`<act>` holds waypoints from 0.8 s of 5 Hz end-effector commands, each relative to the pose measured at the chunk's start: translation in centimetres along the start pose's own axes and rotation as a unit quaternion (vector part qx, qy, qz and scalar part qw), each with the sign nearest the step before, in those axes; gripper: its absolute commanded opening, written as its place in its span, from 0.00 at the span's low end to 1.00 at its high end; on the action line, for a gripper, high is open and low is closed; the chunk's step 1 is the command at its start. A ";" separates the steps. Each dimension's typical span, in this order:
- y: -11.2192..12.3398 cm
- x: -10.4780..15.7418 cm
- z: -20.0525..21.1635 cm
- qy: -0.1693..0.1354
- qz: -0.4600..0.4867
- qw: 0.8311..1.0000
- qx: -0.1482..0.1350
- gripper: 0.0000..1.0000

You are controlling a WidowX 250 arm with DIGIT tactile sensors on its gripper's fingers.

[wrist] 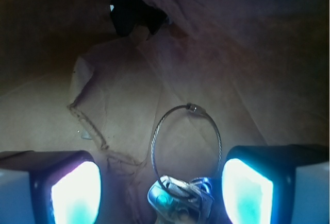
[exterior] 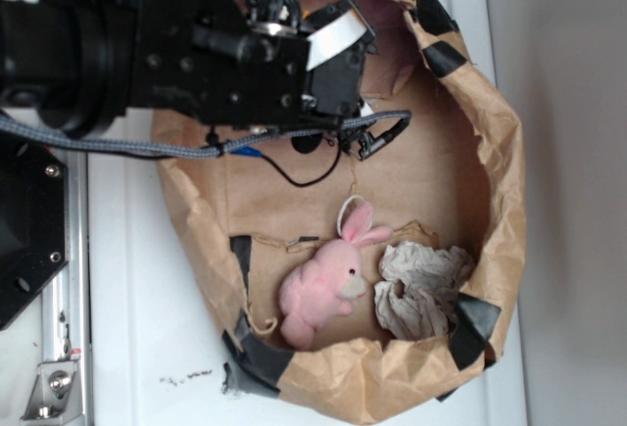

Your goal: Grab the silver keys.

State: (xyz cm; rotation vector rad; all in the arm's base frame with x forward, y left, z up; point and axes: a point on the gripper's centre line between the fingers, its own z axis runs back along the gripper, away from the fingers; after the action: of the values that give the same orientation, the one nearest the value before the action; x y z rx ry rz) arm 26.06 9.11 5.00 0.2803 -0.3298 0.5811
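— Where are you?

— Over the brown paper nest (exterior: 495, 152), at the end far from the pink bunny (exterior: 328, 287). My black arm hides most of that end in the outside view.

— And your gripper (wrist: 161, 188)?

— Spread. In the wrist view one finger (wrist: 72, 190) sits low on one side and the other low on the opposite side, both pads glowing pale blue, with a clear gap between them.

— The keys (wrist: 180, 199)?

— Right in that gap, low in the wrist view, lying on the paper floor. They are a shiny bunched lump; their wire ring (wrist: 186, 131) loops away from me over the paper, its small clasp at the far side. Neither pad touches them. I cannot find them in the outside view; my arm covers that spot.

— What else is in the nest?

— The bunny lies well away from me, by the opposite wall. A crumpled grey paper wad (exterior: 423, 287) is just beside the bunny. Black tape (exterior: 441, 34) patches the nest's rim in several places.
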 end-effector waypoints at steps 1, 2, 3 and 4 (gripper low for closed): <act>-1.1 1.6 -1.7 -0.028 0.004 1.000 0.013 1.00; -1.1 1.9 -2.5 -0.036 0.004 0.999 0.022 1.00; -0.6 2.1 -2.7 -0.039 0.005 0.999 0.026 1.00; -0.3 2.4 -2.8 -0.043 0.009 0.999 0.030 1.00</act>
State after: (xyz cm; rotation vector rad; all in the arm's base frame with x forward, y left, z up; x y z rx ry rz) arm 28.80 10.09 2.74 0.3549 -0.3920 0.5920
